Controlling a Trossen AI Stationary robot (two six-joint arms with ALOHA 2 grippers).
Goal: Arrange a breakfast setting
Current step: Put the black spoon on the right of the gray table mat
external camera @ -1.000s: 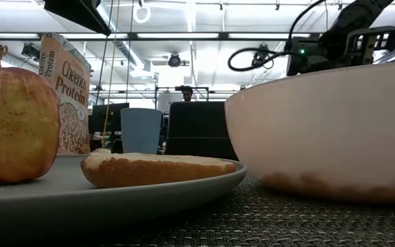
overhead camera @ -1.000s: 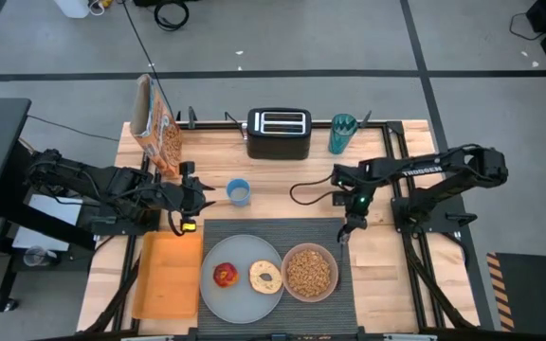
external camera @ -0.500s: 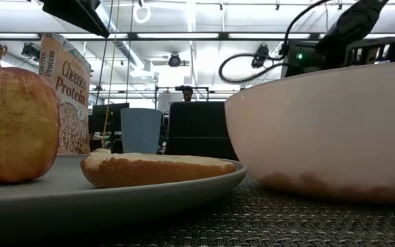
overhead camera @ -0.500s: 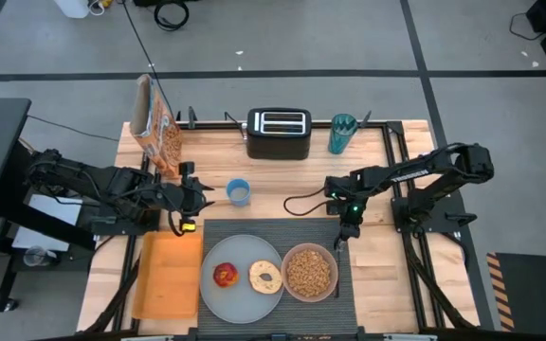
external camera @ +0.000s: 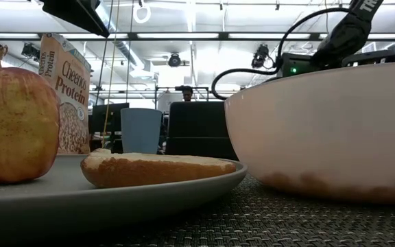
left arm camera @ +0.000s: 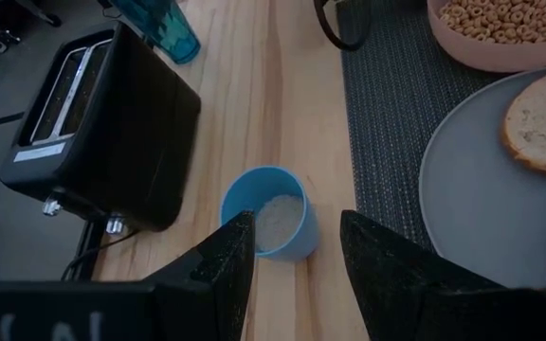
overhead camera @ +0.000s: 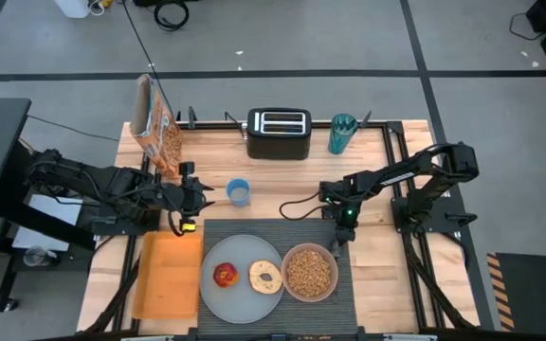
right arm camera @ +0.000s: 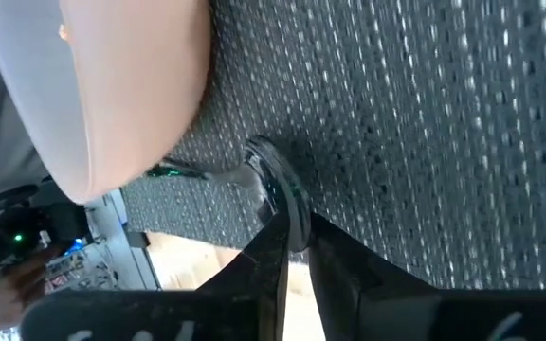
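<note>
Spoon (right arm camera: 275, 192) pinched between the right hand's (overhead camera: 337, 239) narrowed fingers (right arm camera: 254, 275), down at the dark grey placemat (overhead camera: 273, 232), just beside the pink bowl (overhead camera: 331, 281) on its right. Shows plainly only in the right wrist view: shiny metal against the woven mat, with the bowl's curved wall close by. From above, hardly more than a sliver under the hand; from the low camera, hidden behind the bowl, with only the right arm and its cable rising over the rim.

Placemat laid at the middle of the table's (overhead camera: 377, 284) near edge. On it, the pale grey plate (overhead camera: 240, 251) to the left, bearing the red apple (overhead camera: 225, 275) and the bagel half (overhead camera: 265, 276) side by side, cut face up. Bowl touching or nearly touching the plate's right rim; cannot tell which. Full of cereal rings, seen from above and in the left wrist view but not from table height, where only the pink outer wall shows.

Orange cereal box (overhead camera: 154, 123) upright at the far left corner.

Left hand (overhead camera: 201, 195) waiting near the left edge, fingers (left arm camera: 226, 275) partly open, aimed at the small blue cup (overhead camera: 239, 192) just beyond the placemat's far edge. White contents of the cup clear in the left wrist view. Black toaster (overhead camera: 279, 133) at the middle of the far edge.
</note>
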